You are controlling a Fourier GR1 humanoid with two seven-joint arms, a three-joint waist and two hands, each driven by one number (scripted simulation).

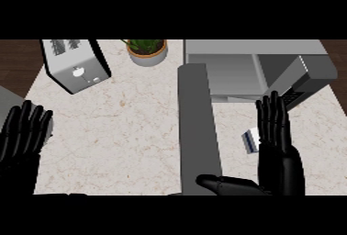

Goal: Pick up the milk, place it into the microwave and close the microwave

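A small white and blue milk carton [251, 139] lies on the counter just left of my right hand [277, 151], partly hidden by it. That hand is open, fingers straight and pointing away, thumb stretched out to the left. Behind it stands the grey microwave [251, 69] with its cavity showing. Its door [198, 128] is swung wide open and reaches toward me across the counter. My left hand [25, 133] rests open at the left edge, fingers up.
A silver toaster [75, 64] stands at the back left, and a potted plant [147, 49] sits beside it at the back. The pale marble counter [115, 128] stretches between the toaster and the open door.
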